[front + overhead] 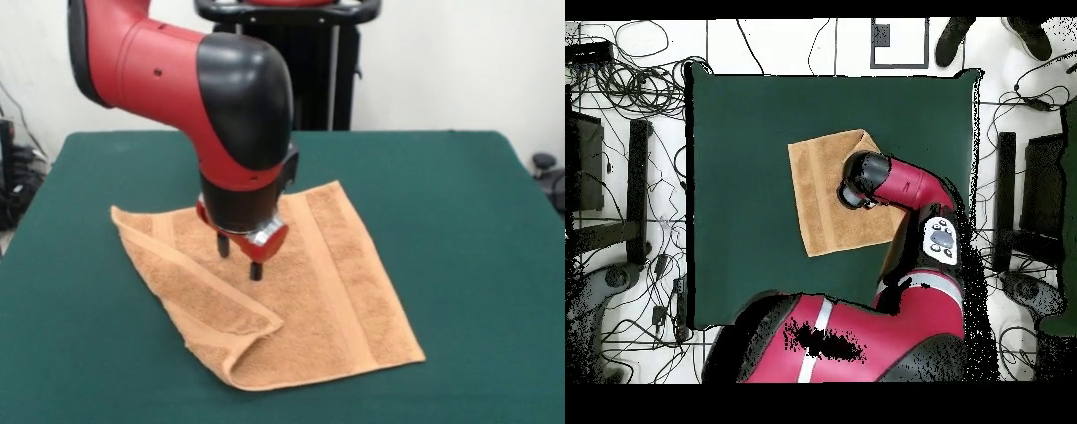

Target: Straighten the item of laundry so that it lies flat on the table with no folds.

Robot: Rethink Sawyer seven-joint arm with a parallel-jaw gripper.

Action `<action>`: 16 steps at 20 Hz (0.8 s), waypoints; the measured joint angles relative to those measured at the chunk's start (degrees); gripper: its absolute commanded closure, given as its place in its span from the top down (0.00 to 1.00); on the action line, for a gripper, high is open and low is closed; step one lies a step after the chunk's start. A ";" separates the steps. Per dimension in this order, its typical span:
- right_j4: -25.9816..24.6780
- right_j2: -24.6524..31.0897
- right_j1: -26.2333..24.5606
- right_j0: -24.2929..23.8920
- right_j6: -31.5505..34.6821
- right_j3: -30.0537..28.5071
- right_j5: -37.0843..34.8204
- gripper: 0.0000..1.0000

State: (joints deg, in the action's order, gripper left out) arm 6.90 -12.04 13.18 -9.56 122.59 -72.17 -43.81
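Note:
The orange-tan towel [305, 305] lies on the dark green table [468, 221], a little left of centre. Its left part is folded over onto the middle, and the flap's corner [265, 325] points right. One woven band runs down the right side; another runs along the flap's edge. No white tag shows. My gripper [239, 259] hangs from the red and black arm over the towel's upper middle. Its two black fingertips are apart with nothing between them, right at the cloth's surface. In the overhead view the arm's head [861, 180] hides the gripper and covers the towel's [823, 195] right part.
The robot's black pedestal [328, 66] stands at the table's far side. In the overhead view the arm's body [895, 320] overhangs the table's [745, 150] bottom edge. Cables and dark stands [635, 190] lie on the floor around the table.

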 measured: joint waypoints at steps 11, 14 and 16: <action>4.16 -0.31 0.31 2.15 3.42 -2.12 2.83 1.00; 4.52 -0.30 0.66 2.15 3.42 -3.03 4.06 1.00; 4.59 -0.29 0.90 2.16 3.42 -3.60 4.83 1.00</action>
State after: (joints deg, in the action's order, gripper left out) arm 11.49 -12.33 14.07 -7.40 126.01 -75.77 -38.99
